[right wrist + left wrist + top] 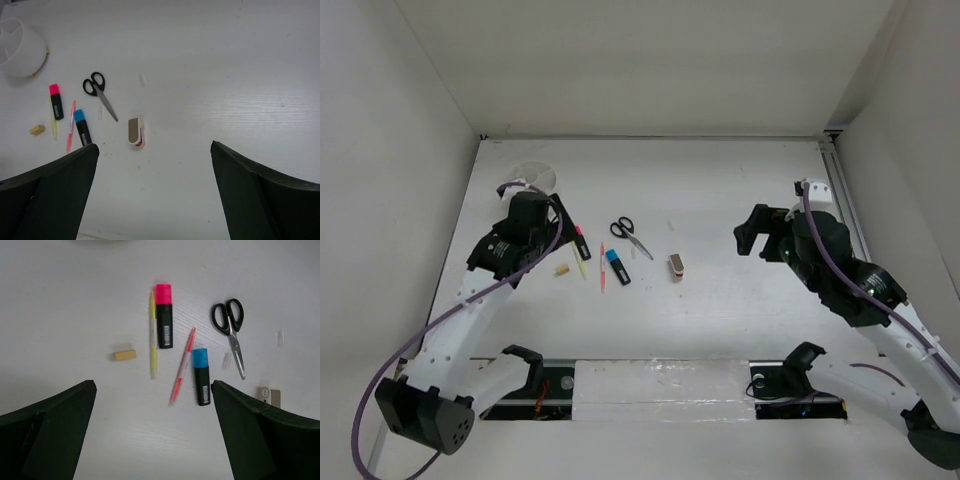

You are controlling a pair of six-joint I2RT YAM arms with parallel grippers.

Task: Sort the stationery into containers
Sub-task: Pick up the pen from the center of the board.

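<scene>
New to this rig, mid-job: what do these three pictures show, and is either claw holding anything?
Two robot arms stand at the near edge of a white table. The overhead picture looks down from behind them: left arm on the left, right arm on the right. The other two come from a camera on each wrist; the dark shapes in the bottom corners are that gripper's fingers. The left gripper and right gripper are open, empty. On the table lie black-handled scissors, a pink-and-black highlighter, a blue-and-black highlighter, a yellow pencil, a pink pencil, a beige eraser and a tan-grey block. A round white plastic tub with dividers stands far left.
</scene>
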